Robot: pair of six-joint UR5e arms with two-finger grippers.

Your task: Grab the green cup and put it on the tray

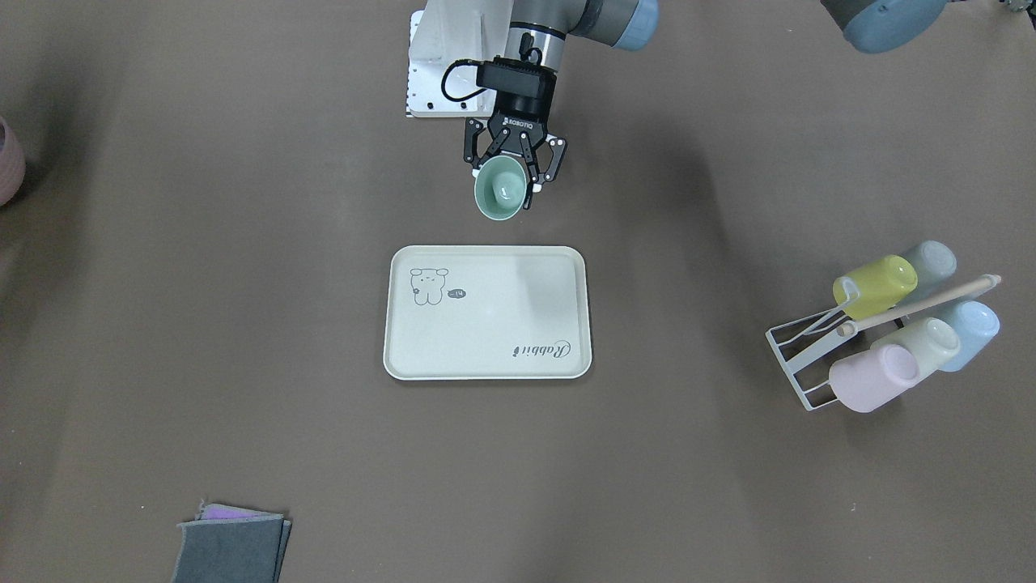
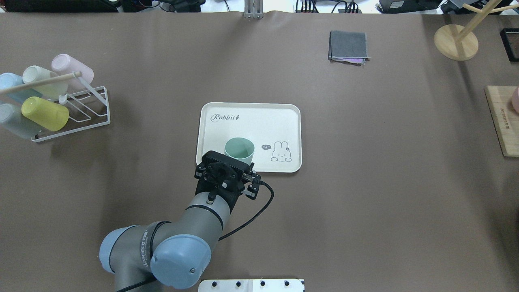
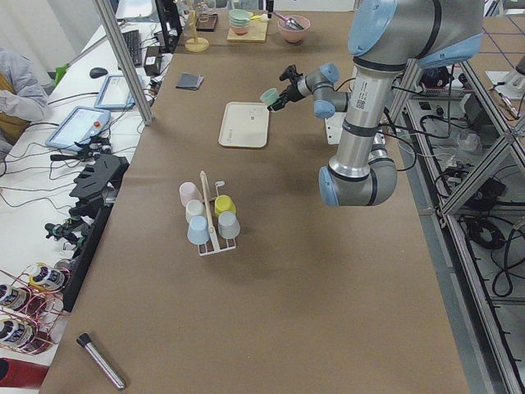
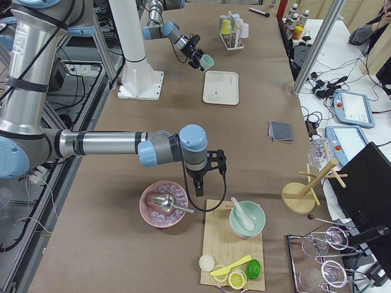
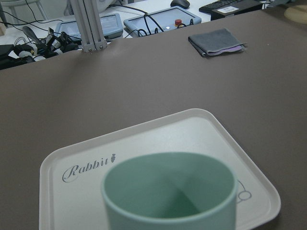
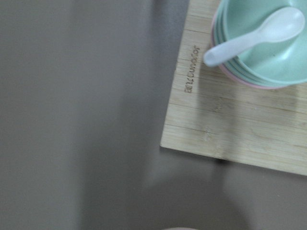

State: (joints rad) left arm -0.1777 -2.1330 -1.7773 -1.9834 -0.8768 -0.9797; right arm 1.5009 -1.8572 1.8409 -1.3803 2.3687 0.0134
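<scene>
My left gripper [image 1: 507, 180] is shut on the green cup [image 1: 495, 197], a sage green tumbler held tilted in the air with its open mouth facing away from the robot. It hangs just over the robot-side edge of the cream tray [image 1: 486, 324]. In the overhead view the cup [image 2: 239, 149] overlaps the tray's near rim [image 2: 251, 121]. The left wrist view shows the cup's mouth [image 5: 170, 191] in front of the tray [image 5: 144, 143]. My right gripper [image 4: 201, 177] shows only in the exterior right view, far from the tray, and it is open.
A white wire rack [image 1: 797, 356] holds lime, cream, pink and blue cups [image 2: 44, 113]. A folded grey cloth [image 2: 348, 46] lies beyond the tray. A wooden board [image 6: 230, 120] with stacked bowls and a spoon is under the right wrist. A pink bowl [image 4: 164, 204] stands beside it.
</scene>
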